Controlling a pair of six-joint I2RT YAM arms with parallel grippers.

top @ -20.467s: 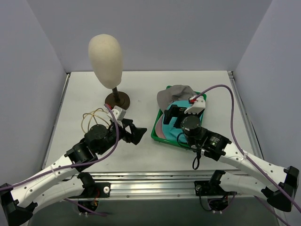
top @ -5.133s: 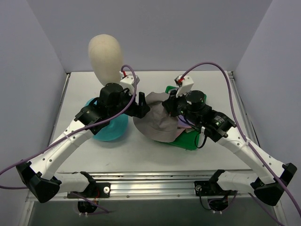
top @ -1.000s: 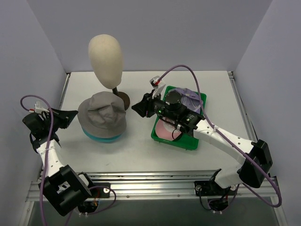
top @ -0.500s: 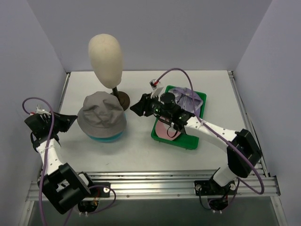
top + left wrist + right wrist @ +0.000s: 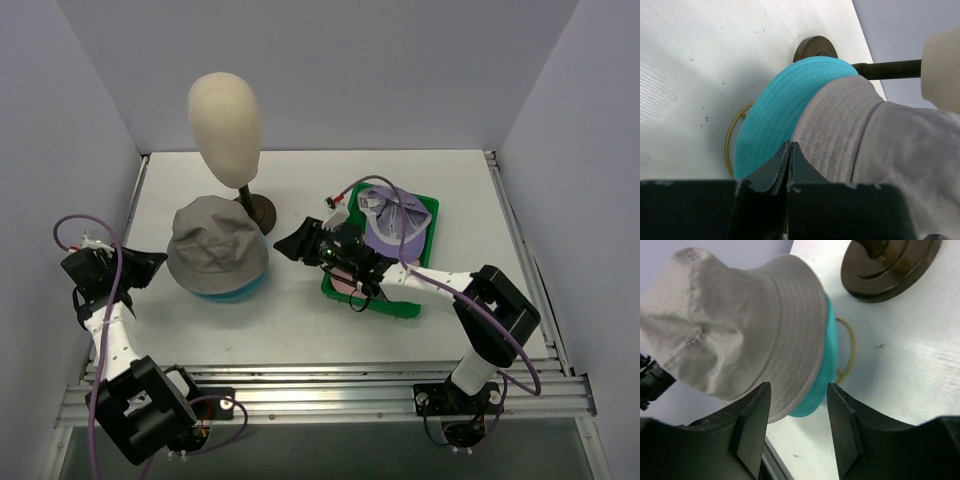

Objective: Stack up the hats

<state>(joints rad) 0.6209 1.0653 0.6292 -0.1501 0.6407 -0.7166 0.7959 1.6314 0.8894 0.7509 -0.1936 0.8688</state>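
Note:
A grey floppy hat (image 5: pixel 217 245) rests on top of a teal hat (image 5: pixel 232 291) left of centre, in front of the mannequin stand. A lilac cap (image 5: pixel 395 225) lies in the green tray (image 5: pixel 432 212), and a sliver of the pink cap (image 5: pixel 338 277) shows under it. My right gripper (image 5: pixel 290 243) stands open just right of the stack, apart from it. In the right wrist view the grey hat (image 5: pixel 740 325) and teal brim (image 5: pixel 829 345) lie beyond the open right gripper (image 5: pixel 797 390). My left gripper (image 5: pixel 150 262) is shut at the far left, holding the grey hat (image 5: pixel 865 135) and teal hat (image 5: pixel 775 110) by their brims.
The cream mannequin head (image 5: pixel 225 110) rises on its brown stand (image 5: pixel 260 211) right behind the stack. A yellow cord (image 5: pixel 850 347) peeks out from under the teal hat. Grey walls close in the table on the left, right and back.
The right gripper's jaws have narrowed and its arm has folded lower over the tray, uncovering the lilac cap. The left gripper has moved lower and out to the far left. The grey hat has settled on the teal one.

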